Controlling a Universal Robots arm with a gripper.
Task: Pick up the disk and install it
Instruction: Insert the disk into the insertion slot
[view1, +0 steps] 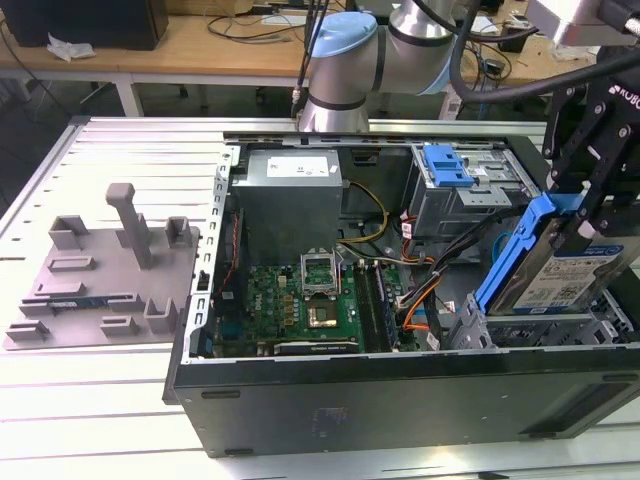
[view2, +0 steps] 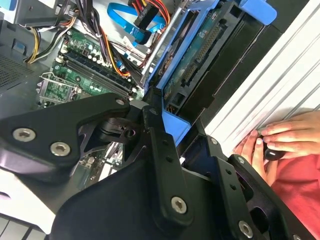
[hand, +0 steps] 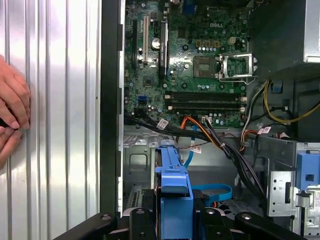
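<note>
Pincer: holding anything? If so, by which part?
The pincer holds the disk, gripping it at the upper end of its blue carrier bracket. The disk is tilted above the open case.

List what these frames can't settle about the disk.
Bottom edge of the disk, exterior view: hidden behind the drive cage; seating unknown.
Label of the disk, first wrist view: edge-on, lower part behind the gripper.
Person's hand, first wrist view: cut off by the picture edge.
</note>
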